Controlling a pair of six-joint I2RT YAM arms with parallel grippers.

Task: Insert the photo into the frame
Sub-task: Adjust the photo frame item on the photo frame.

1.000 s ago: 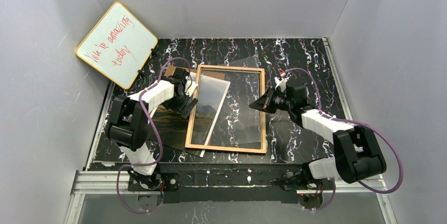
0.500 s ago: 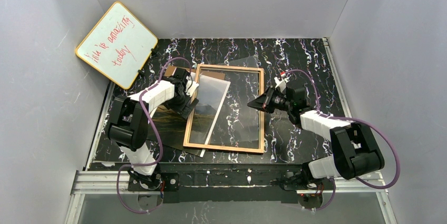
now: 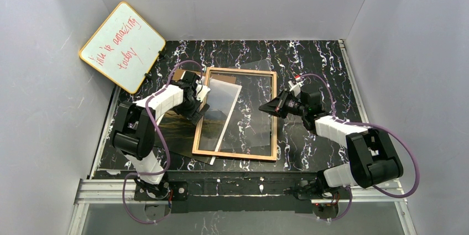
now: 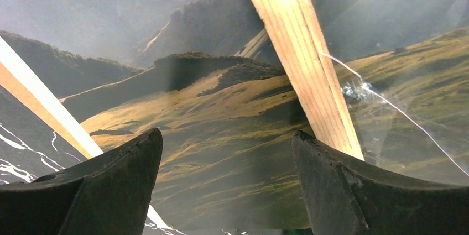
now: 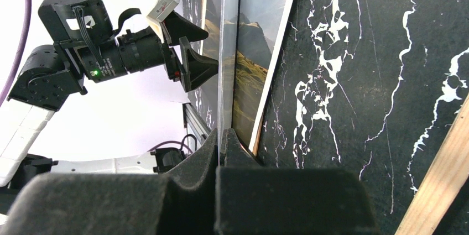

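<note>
Under the frame's [image 3: 238, 156] left rail the photo [image 3: 176, 130] lies half trapped, print side up; the left gripper [image 4: 225, 135], jaws wide apart above it, should draw it clear gently, the right gripper [image 3: 264, 108] pinched shut over the pane

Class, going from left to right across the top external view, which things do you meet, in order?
whiteboard → left gripper → frame → right gripper
</note>
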